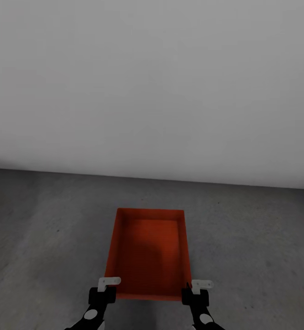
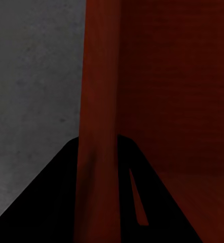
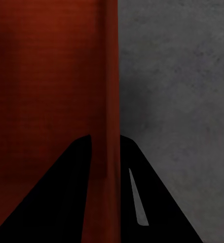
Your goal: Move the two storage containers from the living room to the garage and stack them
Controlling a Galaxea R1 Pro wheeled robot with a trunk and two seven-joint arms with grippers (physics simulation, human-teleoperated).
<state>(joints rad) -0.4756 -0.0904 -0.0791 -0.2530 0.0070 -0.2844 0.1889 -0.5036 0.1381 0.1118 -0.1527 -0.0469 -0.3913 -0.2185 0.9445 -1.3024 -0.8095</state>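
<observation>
Stiff, smooth-walled and likely light, open bin (image 1: 148,250) on the grey floor (image 1: 46,238) near the wall (image 1: 152,82), left gripper (image 1: 107,288) and right gripper (image 1: 194,289) each clamped astride a side wall at its near corners, best held there, level.

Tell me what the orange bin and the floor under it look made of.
The bin looks like moulded plastic: thin, smooth, evenly orange-red walls with a matte sheen, though a render leaves that open. The floor looks like bare concrete: dark grey, matte, faintly mottled and speckled, without seams or planks.
</observation>
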